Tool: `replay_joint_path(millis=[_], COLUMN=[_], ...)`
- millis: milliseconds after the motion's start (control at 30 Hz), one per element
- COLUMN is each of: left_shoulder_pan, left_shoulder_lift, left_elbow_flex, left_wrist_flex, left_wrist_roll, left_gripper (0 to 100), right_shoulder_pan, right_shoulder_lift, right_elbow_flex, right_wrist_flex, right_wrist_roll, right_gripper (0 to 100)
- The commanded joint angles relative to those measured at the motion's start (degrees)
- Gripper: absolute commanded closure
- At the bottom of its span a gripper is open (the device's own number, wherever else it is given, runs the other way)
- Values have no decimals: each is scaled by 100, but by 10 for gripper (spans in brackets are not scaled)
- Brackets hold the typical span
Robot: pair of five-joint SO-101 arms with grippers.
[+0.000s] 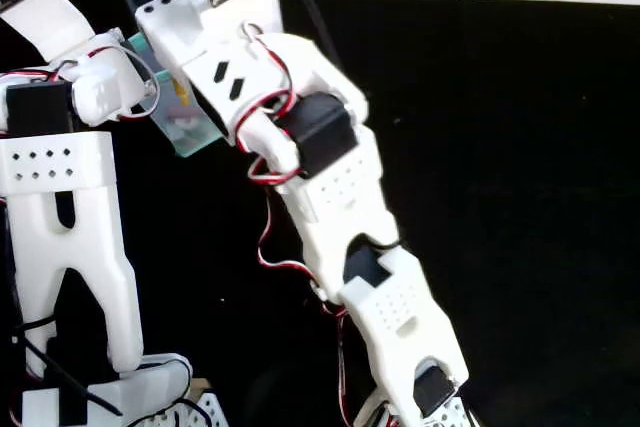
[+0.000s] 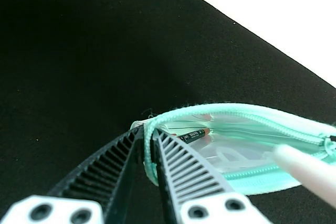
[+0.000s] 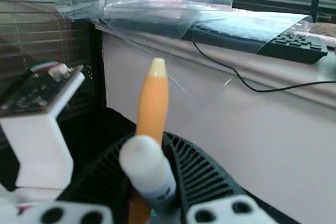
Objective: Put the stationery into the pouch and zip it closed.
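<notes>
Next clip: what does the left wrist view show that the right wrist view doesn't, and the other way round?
Left wrist adds: the left gripper shut on the end of the open pouch, with a pencil lying inside.
Right wrist adds: the right gripper shut on an orange pen and a white pen, with a keyboard on the ledge behind.
Shared: perhaps the white pen, if the white tip at the pouch mouth in the left wrist view is the same one. I cannot confirm that.
</notes>
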Motion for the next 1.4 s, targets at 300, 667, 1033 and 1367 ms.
replay_joint_path(millis=[300, 667, 1033, 1367], left_shoulder_pan=[382, 391, 382, 382], left_shoulder_lift=[268, 277, 277, 277], left_elbow_flex=[101, 101, 101, 101], left_wrist_flex=[62, 62, 62, 62], left_wrist_roll=[-9, -9, -9, -9], left_gripper=[992, 992, 992, 992], right_shoulder_pan=[488, 664, 673, 884], right_shoulder_lift=[295, 338, 418, 400], right_elbow_flex=[-549, -541, -541, -541], right_wrist_flex=[-1007, -1138, -1121, -224], right_wrist_roll=[-62, 316, 325, 308], right_gripper=[993, 993, 992, 819])
